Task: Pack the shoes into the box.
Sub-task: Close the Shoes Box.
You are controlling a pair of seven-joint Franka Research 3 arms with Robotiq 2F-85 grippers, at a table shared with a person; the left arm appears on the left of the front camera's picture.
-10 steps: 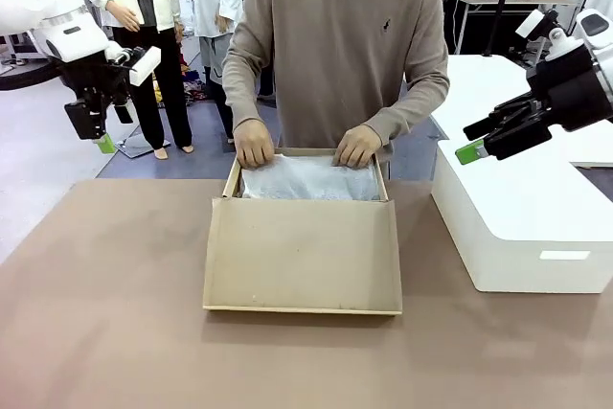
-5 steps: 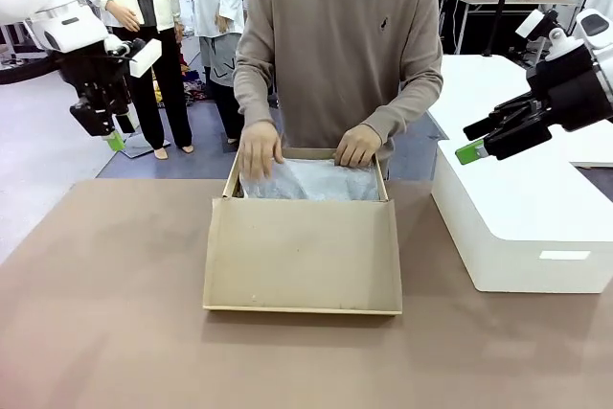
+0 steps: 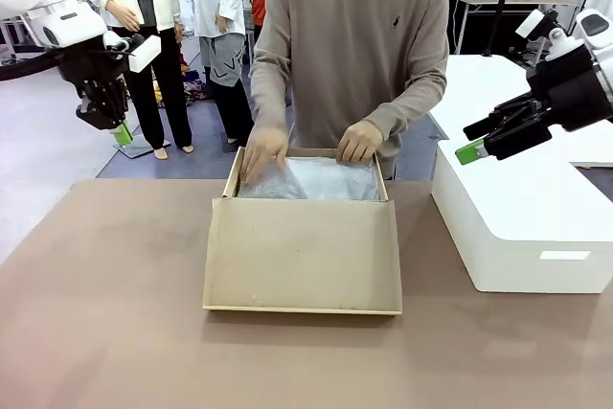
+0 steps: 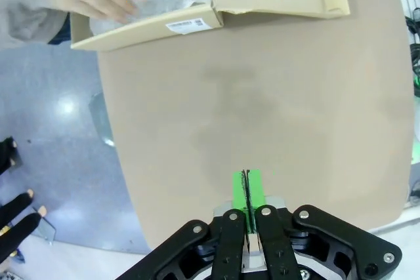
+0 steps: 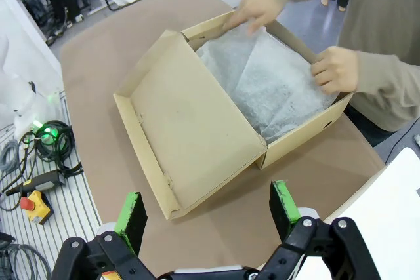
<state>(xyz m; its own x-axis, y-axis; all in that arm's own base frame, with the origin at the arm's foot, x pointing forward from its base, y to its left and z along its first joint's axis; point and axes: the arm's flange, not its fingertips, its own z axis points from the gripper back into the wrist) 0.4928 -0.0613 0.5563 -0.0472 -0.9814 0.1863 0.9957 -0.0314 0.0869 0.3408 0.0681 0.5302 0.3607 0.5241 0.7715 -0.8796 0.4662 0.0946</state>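
The box (image 3: 303,237) sits mid-table with its lid (image 3: 302,254) lying open and flat toward me. White tissue paper (image 3: 311,179) covers its inside, and the shoes are hidden. The person's two hands (image 3: 262,153) press on the tissue at the far rim. My left gripper (image 3: 122,133) hangs high above the table's far left corner, shut on nothing; in the left wrist view its green pads (image 4: 247,191) meet, with the box (image 4: 197,21) far off. My right gripper (image 3: 469,141) hovers open over the white block; in the right wrist view the right gripper (image 5: 207,211) looks down on the box (image 5: 190,136).
A large white block (image 3: 522,227) stands on the table's right side beside the box. The brown table (image 3: 105,313) is bare to the left and in front of the lid. Cables and a yellow stop button (image 5: 36,204) lie off the table's edge.
My left gripper has shut and shifted slightly right while staying raised. The person's hand at the box's left corner moved over the tissue and the body leaned right. The right arm stayed still.
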